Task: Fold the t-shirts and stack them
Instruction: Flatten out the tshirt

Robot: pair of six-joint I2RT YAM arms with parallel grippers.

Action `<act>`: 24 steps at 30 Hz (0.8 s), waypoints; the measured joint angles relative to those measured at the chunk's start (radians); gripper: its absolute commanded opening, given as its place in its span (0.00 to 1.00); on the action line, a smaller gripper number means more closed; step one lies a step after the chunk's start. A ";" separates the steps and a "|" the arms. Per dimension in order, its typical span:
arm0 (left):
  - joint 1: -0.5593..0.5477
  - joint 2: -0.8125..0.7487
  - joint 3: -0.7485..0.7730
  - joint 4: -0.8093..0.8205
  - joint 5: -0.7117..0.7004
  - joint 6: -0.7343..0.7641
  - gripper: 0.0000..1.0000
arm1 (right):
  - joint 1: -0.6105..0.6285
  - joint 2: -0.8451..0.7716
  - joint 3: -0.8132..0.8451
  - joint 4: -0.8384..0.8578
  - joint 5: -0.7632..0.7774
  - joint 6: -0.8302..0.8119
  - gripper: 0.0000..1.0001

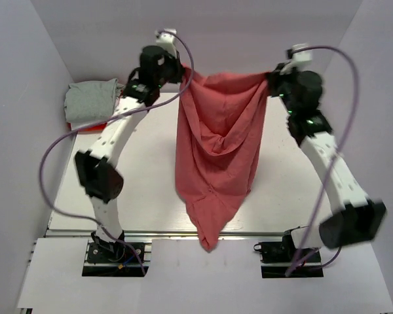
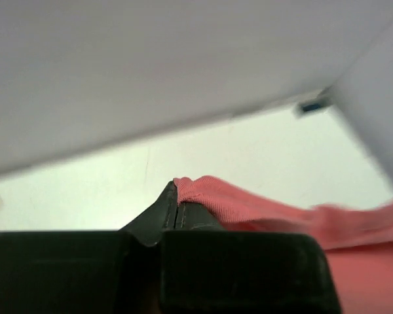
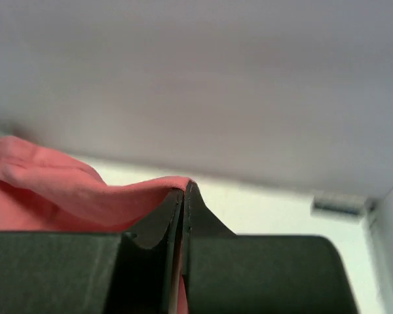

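Note:
The salmon-pink t-shirt (image 1: 216, 157) hangs in the air between my two grippers, high above the table (image 1: 150, 183), its lower end drooping past the near edge. My left gripper (image 1: 183, 73) is shut on its top left corner; in the left wrist view (image 2: 175, 190) cloth (image 2: 249, 209) runs off to the right. My right gripper (image 1: 272, 73) is shut on the top right corner; in the right wrist view (image 3: 185, 190) cloth (image 3: 59, 190) runs off to the left. A folded light grey t-shirt (image 1: 90, 99) lies on a bright red one (image 1: 85, 125) at the far left corner.
White walls close in the table at the back and both sides. The purple cables (image 1: 59, 144) loop from both arms. The arm bases (image 1: 114, 252) stand at the near edge.

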State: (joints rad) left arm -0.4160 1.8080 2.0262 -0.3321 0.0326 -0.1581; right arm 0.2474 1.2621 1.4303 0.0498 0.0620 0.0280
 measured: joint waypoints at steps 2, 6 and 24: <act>0.019 0.146 0.025 -0.034 -0.009 -0.010 0.00 | -0.001 0.153 -0.032 0.005 -0.014 0.021 0.00; 0.075 0.430 0.134 -0.097 -0.008 -0.050 0.22 | -0.004 0.478 0.049 -0.059 -0.018 0.044 0.00; 0.190 0.515 0.140 -0.125 0.136 -0.075 1.00 | -0.011 0.684 0.328 -0.320 -0.011 0.097 0.90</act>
State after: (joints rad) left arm -0.2256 2.3234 2.1662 -0.4568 0.1688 -0.2333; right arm 0.2367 1.9457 1.7588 -0.2703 0.0505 0.1253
